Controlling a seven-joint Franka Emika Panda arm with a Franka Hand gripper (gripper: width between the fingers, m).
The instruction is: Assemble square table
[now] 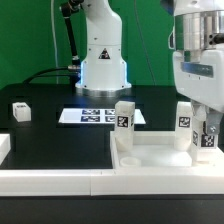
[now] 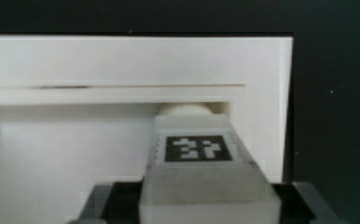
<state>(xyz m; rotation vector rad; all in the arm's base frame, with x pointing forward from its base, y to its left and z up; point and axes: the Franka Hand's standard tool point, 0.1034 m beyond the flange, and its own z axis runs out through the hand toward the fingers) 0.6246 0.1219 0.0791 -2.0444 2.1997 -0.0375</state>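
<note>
The white square table top [image 1: 160, 155] lies at the exterior view's right, and in the wrist view its rim [image 2: 124, 70] fills the background. Two tagged white legs [image 1: 123, 117] [image 1: 186, 123] stand upright on it. My gripper [image 1: 206, 138] [image 2: 202, 206] hangs over the top's right part, shut on a third leg [image 2: 198, 160] whose tag faces the wrist camera. The dark fingers [image 2: 116, 202] press both of its sides. A fourth leg [image 1: 21, 110] lies loose on the black table at the exterior view's left.
The marker board [image 1: 95, 116] lies flat in front of the robot base [image 1: 102, 68]. Long low white border rails [image 1: 60, 180] run along the table's front edge and left side. A green backdrop stands behind.
</note>
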